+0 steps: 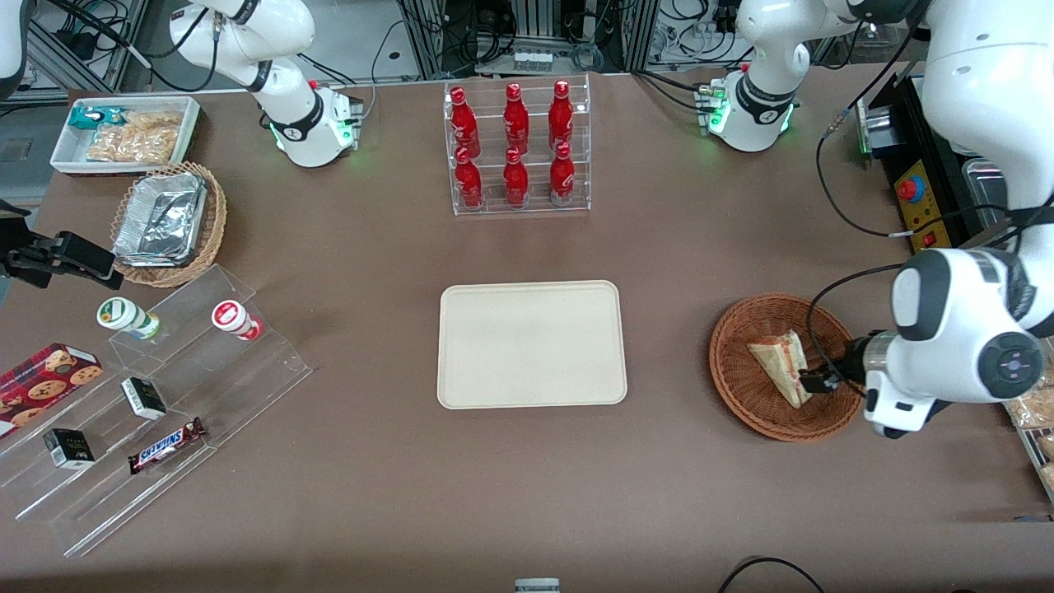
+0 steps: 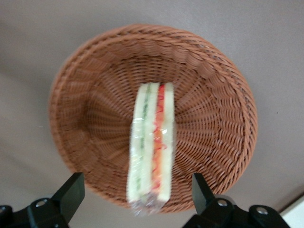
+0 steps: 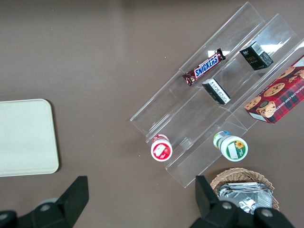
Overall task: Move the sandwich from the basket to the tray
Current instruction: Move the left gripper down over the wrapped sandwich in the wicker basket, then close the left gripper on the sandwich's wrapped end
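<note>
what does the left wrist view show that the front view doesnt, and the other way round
Only the left wrist view shows the red-orange and green filling edge of the clear-wrapped triangular white-bread sandwich, and the end effector fingers spread wide above it.

Only the front view shows the whole of the empty cream-beige rectangular plastic tray in the middle of the table, and the clear rack of red bottles.

Both show the sandwich lying in the round reddish-brown wicker basket, on the brown table, with the end effector at the basket.

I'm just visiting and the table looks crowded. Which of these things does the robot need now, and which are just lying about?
Needed:
- sandwich, in the basket
- tray
- gripper, open, above the sandwich

Lying about:
- red bottles
- Snickers bar
- cookie box
- foil containers
</note>
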